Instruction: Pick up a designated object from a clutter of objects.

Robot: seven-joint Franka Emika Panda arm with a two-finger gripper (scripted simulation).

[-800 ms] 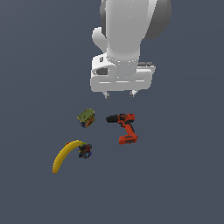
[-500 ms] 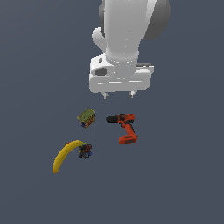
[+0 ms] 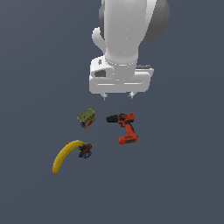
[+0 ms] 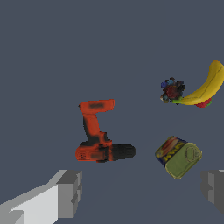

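your gripper (image 3: 117, 94) hung above the floor with its two fingers (image 4: 68, 192) spread wide apart and nothing between them; in the wrist view one grey pad showed at each lower corner, with bare floor in the gap. the nearest thing to that gap was the drill (image 4: 98, 135), the object you were asked to lift. it lay on its side, just off the line between the pads and not yet between them. its body and black chuck ran roughly parallel to the line joining the pads, chuck pointing toward the olive-green box (image 4: 179, 156), while the handle and blocky battery base stretched away from the gripper, roughly square to that line.

in the exterior view the drill (image 3: 124, 127) sat just below the hand and a little toward the exterior view's right, so i judged the coming move to be a short shift over it and then a straight descent. as the fingers stood, they looked set to close across the handle.

the box (image 3: 86, 117) lay near the chuck but apart from it. farther off were the tiny dark multicoloured item (image 3: 85, 151) and the banana (image 3: 64, 155), touching each other and well apart from the drill.
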